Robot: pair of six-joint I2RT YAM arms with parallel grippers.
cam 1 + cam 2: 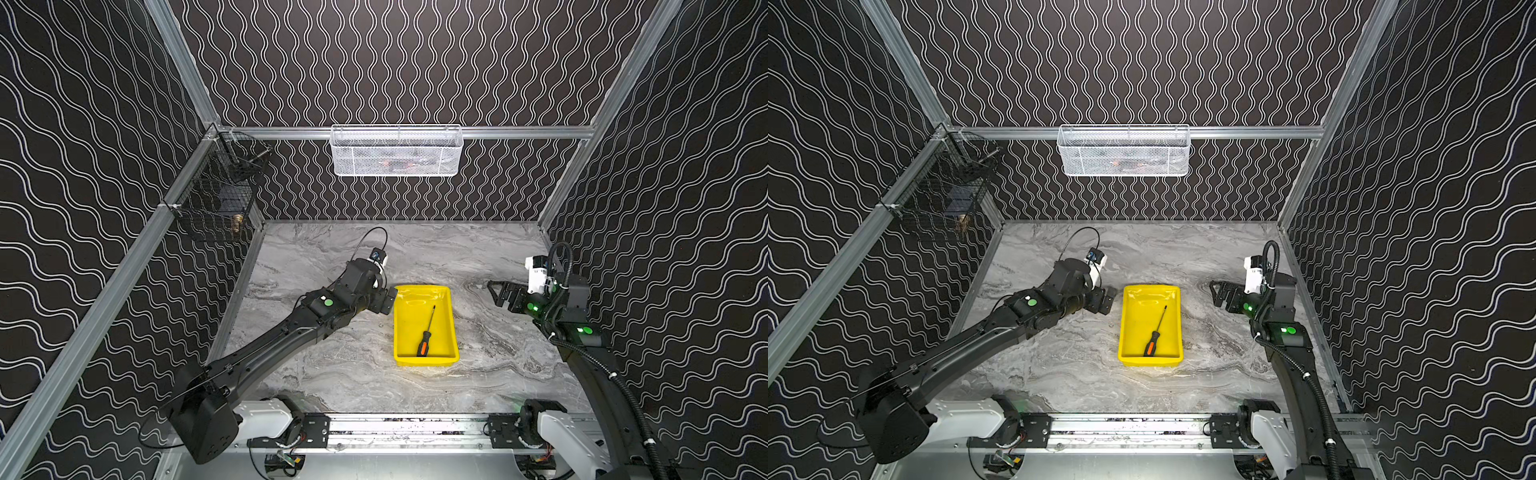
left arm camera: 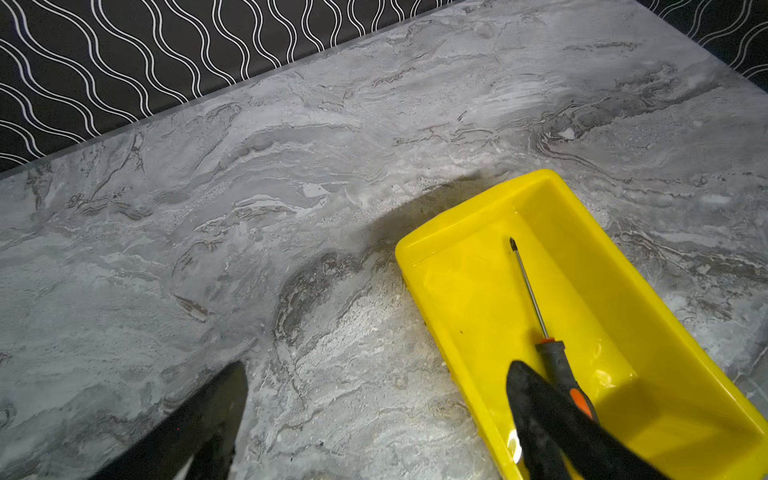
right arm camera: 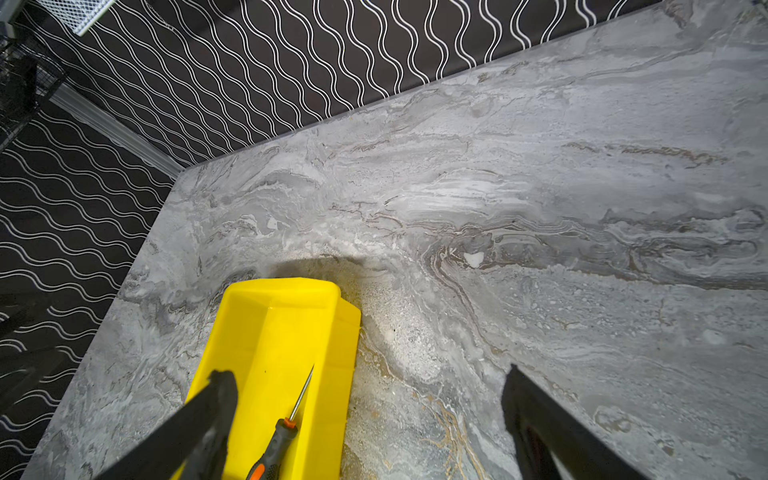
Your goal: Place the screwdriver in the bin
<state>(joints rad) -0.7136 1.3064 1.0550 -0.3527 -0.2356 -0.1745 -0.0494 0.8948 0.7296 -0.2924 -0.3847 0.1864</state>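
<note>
The screwdriver (image 1: 426, 332) is found lying flat inside the bin (image 1: 426, 360), handle at the near wall, so the placing is judged done. The left gripper (image 1: 388, 298), just left of the bin's far corner, and the right gripper (image 1: 500, 296), further right, are both spread wide and empty; only a retreat is needed. No writing can be read.

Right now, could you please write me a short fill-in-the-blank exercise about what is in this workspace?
The screwdriver lies inside the ____ bin.
Its handle is black and ____.
The left gripper stands ____, holding nothing.
The mesh basket hanging on the back rail is ____.
Missing words: yellow; orange; open; white.
</note>
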